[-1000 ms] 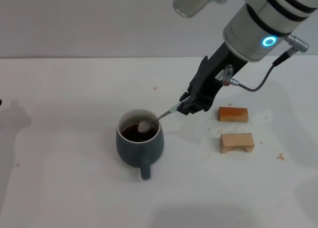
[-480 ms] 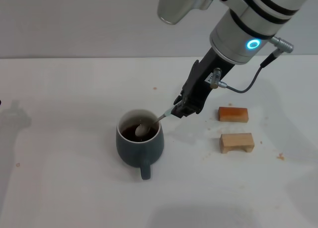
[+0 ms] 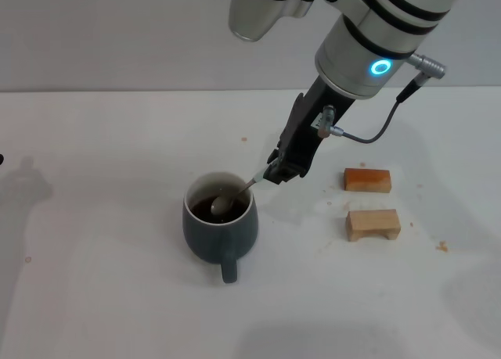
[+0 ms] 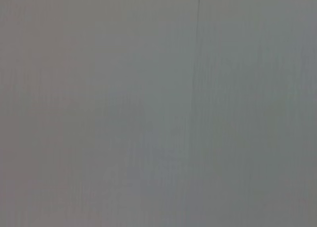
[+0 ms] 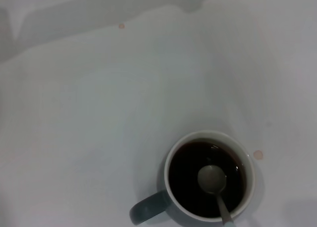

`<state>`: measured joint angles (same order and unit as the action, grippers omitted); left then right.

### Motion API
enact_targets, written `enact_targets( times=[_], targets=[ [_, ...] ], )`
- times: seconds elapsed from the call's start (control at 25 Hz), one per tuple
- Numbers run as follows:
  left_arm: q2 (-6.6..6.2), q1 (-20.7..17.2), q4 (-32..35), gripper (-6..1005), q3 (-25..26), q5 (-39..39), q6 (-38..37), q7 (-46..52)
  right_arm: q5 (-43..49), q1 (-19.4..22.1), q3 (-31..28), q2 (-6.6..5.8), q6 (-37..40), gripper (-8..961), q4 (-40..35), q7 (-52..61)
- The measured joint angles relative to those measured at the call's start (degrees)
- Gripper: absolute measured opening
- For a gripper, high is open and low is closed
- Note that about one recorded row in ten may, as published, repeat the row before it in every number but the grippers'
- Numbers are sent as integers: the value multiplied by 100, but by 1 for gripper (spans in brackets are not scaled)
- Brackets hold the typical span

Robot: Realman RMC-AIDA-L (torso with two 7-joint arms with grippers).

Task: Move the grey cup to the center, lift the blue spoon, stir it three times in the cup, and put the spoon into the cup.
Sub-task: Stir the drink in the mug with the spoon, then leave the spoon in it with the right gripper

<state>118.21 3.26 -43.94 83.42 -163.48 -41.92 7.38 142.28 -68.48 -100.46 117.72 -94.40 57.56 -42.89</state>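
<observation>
The grey cup (image 3: 221,227) stands near the middle of the white table, handle toward me, dark liquid inside; the right wrist view shows it from above (image 5: 208,180). The blue spoon (image 3: 237,193) slants down into it, its silver bowl (image 5: 212,179) lying in the liquid. My right gripper (image 3: 275,174) is shut on the spoon's pale handle, up and to the right of the cup's rim. The left gripper is out of view; its wrist view shows only a plain grey surface.
Two small wooden blocks lie right of the cup: an orange-brown one (image 3: 367,179) and a paler one (image 3: 373,224) nearer me. A black cable (image 3: 368,136) loops off the right wrist. Small crumbs dot the table (image 3: 117,296).
My right arm has shifted left, carrying the spoon handle with it. The spoon's bowl has moved left and lower inside the cup. The cup has stayed put.
</observation>
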Motion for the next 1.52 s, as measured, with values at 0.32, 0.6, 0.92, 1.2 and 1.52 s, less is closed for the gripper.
enact_targets(
  times=[0.32, 0.6, 0.92, 1.2, 1.52],
  targets=[
    [0, -2, 0, -2, -28, 0, -38, 0, 107, -70, 18, 43, 70, 160, -183, -3],
    [0, -1, 36, -2, -25, 0, -46, 0, 133, -77, 129, 51, 138, 160, -236, -10],
    [0, -1, 53, -2, -10, 0, -104, 1, 88, -94, 169, 98, 142, 160, -246, -10],
    [-3, -1, 71, -2, -19, 1, -193, 59, -110, -138, 366, 112, 423, 159, -365, 19],
    [-9, -1, 88, -2, -12, 1, -233, 79, 28, -215, 358, 84, 719, 159, -576, 37]
  ],
)
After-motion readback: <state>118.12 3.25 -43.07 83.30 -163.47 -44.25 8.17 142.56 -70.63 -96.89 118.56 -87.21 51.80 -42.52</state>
